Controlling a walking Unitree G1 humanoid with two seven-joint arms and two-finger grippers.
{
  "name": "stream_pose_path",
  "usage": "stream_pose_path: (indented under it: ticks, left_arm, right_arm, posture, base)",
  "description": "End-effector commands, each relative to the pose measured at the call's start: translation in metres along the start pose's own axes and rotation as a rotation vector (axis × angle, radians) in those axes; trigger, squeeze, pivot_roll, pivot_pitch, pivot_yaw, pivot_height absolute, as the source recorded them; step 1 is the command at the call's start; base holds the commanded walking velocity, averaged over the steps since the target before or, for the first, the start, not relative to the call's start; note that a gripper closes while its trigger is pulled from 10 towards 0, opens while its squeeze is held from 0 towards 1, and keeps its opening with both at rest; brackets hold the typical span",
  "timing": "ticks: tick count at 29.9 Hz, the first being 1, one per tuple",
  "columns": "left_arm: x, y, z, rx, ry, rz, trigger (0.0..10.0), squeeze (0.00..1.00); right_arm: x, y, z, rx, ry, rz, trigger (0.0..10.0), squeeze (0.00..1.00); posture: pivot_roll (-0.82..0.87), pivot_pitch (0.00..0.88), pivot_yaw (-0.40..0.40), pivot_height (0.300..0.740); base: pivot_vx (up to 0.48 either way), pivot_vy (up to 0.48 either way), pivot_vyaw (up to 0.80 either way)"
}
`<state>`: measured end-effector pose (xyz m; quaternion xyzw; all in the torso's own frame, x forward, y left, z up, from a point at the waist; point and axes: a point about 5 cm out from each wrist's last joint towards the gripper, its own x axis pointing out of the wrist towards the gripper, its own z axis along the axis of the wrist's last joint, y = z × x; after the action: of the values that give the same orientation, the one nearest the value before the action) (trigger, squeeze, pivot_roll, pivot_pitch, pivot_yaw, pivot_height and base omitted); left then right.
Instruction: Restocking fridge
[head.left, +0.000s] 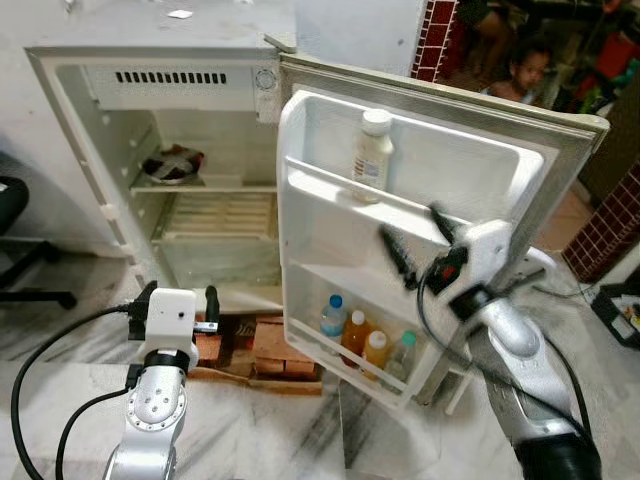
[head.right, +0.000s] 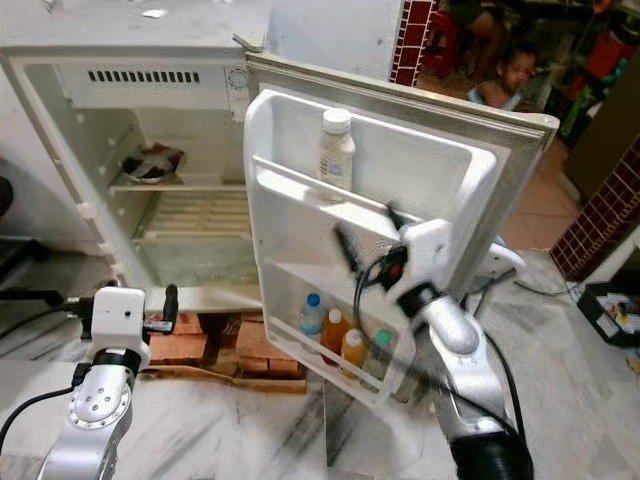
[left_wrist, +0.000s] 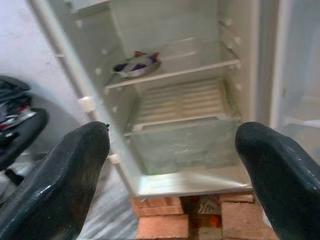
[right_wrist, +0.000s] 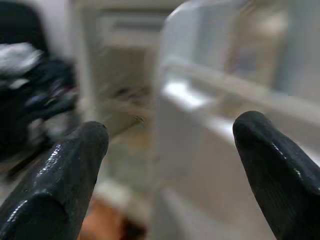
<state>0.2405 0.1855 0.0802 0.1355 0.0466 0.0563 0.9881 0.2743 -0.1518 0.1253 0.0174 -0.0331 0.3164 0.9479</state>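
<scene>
A small white fridge (head.left: 70, 120) stands open on bricks, its door (head.left: 440, 180) swung toward me. A white bottle (head.left: 372, 150) stands on the door's upper shelf. Several small drink bottles (head.left: 365, 345) sit in the door's bottom rack. A bowl (head.left: 172, 165) rests on the inner shelf. My right gripper (head.left: 415, 245) is open and empty, raised just in front of the door's middle shelf. My left gripper (head.left: 178, 305) is open and empty, held low before the fridge's base, pointing at the crisper (left_wrist: 185, 142).
Bricks (head.left: 265, 350) prop up the fridge on a marble floor. A black chair (head.left: 15, 215) stands at the left. Behind the door sits a person (head.left: 525, 70) near a red brick wall. A black box (head.left: 620, 310) lies on the floor at the right.
</scene>
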Motion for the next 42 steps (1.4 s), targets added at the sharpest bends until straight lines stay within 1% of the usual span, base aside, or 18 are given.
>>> stream_pose_path:
  ticks: [1, 2, 3, 5, 6, 8, 9, 12, 15, 17, 20, 24, 27, 31, 34, 36, 40, 42]
  left_arm:
    - [0.002, 0.005, 0.002, 0.017, -0.011, 0.015, 10.0, 0.00]
    - [0.002, 0.005, 0.002, 0.017, -0.011, 0.015, 10.0, 0.00]
    - [0.002, 0.004, 0.002, 0.018, -0.010, 0.016, 10.0, 0.00]
    - [0.002, 0.003, 0.002, 0.018, -0.009, 0.015, 10.0, 0.00]
    - [0.002, 0.002, 0.001, 0.018, -0.006, 0.012, 10.0, 0.00]
    - [0.002, 0.001, 0.001, 0.020, -0.004, 0.010, 10.0, 0.00]
    - [0.002, 0.001, 0.001, 0.021, -0.003, 0.010, 10.0, 0.00]
    - [0.001, 0.002, 0.000, 0.025, 0.002, 0.013, 10.0, 0.00]
    - [0.001, 0.003, 0.000, 0.025, 0.004, 0.013, 10.0, 0.00]
    - [0.002, 0.003, 0.002, 0.027, 0.002, 0.013, 10.0, 0.00]
    - [0.001, 0.003, 0.002, 0.026, 0.003, 0.017, 10.0, 0.00]
    - [-0.002, 0.001, 0.000, 0.027, 0.006, 0.015, 10.0, 0.00]
    - [-0.004, 0.001, -0.001, 0.028, 0.011, 0.017, 10.0, 0.00]
    - [-0.007, 0.000, -0.002, 0.026, 0.018, 0.016, 10.0, 0.00]
    - [-0.009, -0.003, 0.000, -0.011, 0.005, 0.000, 10.0, 0.00]
    - [-0.010, -0.003, 0.000, -0.004, 0.003, 0.001, 10.0, 0.00]
    - [-0.010, -0.004, 0.000, 0.000, 0.006, 0.004, 10.0, 0.00]
    - [-0.011, -0.004, 0.000, 0.009, 0.007, 0.006, 10.0, 0.00]
  right_arm:
    - [-0.012, 0.010, -0.014, 0.025, 0.110, 0.175, 10.0, 0.00]
    - [-0.012, 0.010, -0.014, 0.025, 0.110, 0.175, 10.0, 0.00]
    - [-0.023, 0.011, -0.026, 0.004, 0.193, 0.250, 10.0, 0.00]
    - [-0.034, 0.007, -0.046, -0.025, 0.328, 0.275, 10.0, 0.00]
    - [-0.046, 0.002, -0.065, -0.102, 0.469, 0.289, 10.0, 0.00]
    - [-0.052, -0.004, -0.075, -0.176, 0.559, 0.273, 10.0, 0.00]
    - [-0.053, -0.006, -0.078, -0.198, 0.586, 0.260, 10.0, 0.00]
    - [-0.053, -0.016, -0.080, -0.196, 0.648, 0.224, 10.0, 0.00]
    - [-0.053, -0.019, -0.082, -0.256, 0.691, 0.267, 10.0, 0.00]
    - [-0.054, -0.024, -0.085, -0.324, 0.731, 0.291, 10.0, 0.00]
    - [-0.052, -0.034, -0.087, -0.401, 0.779, 0.286, 10.0, 0.00]
    - [-0.054, -0.038, -0.088, -0.442, 0.821, 0.333, 10.0, 0.00]
    - [-0.052, -0.044, -0.088, -0.480, 0.835, 0.329, 10.0, 0.00]
    - [-0.040, -0.052, -0.081, -0.495, 0.784, 0.251, 10.0, 0.00]
    - [-0.032, -0.051, -0.077, -0.487, 0.734, 0.229, 10.0, 0.00]
    - [-0.029, -0.046, -0.078, -0.458, 0.713, 0.227, 10.0, 0.00]
    - [-0.031, -0.043, -0.083, -0.468, 0.724, 0.228, 10.0, 0.00]
    - [-0.031, -0.044, -0.085, -0.474, 0.720, 0.195, 10.0, 0.00]
  posture:
    - [0.09, 0.000, -0.039, 0.740]
    - [0.09, 0.000, -0.039, 0.740]
    - [0.09, 0.000, -0.039, 0.740]
    - [0.09, 0.000, -0.039, 0.740]
    - [0.09, 0.000, -0.039, 0.740]
    - [0.09, 0.000, -0.039, 0.740]
    - [0.09, 0.000, -0.039, 0.740]
    - [0.09, 0.000, -0.039, 0.740]
    - [0.09, 0.000, -0.040, 0.740]
    - [0.10, 0.000, -0.041, 0.740]
    - [0.10, 0.000, -0.042, 0.740]
    - [0.11, 0.000, -0.045, 0.740]
    - [0.11, 0.000, -0.047, 0.740]
    - [0.12, 0.000, -0.049, 0.740]
    - [0.12, 0.000, -0.050, 0.740]
    - [0.12, 0.000, -0.051, 0.740]
    - [0.12, 0.000, -0.052, 0.740]
    - [0.11, 0.000, -0.051, 0.740]
  base:
    - [0.000, 0.000, 0.00]
    - [0.000, 0.000, 0.00]
    - [0.000, -0.247, 0.00]
    - [0.000, -0.321, 0.00]
    - [0.000, -0.341, 0.00]
    - [0.000, -0.341, 0.00]
    - [0.000, -0.345, 0.00]
    - [0.000, -0.414, 0.00]
    - [0.000, -0.480, 0.00]
    - [0.000, -0.480, 0.00]
    - [0.000, -0.480, 0.00]
    - [0.000, -0.480, 0.00]
    - [0.000, -0.480, 0.00]
    - [0.000, -0.480, 0.00]
    - [0.000, -0.308, 0.00]
    - [0.000, 0.000, 0.00]
    - [0.000, 0.000, 0.00]
    - [0.000, 0.000, 0.00]
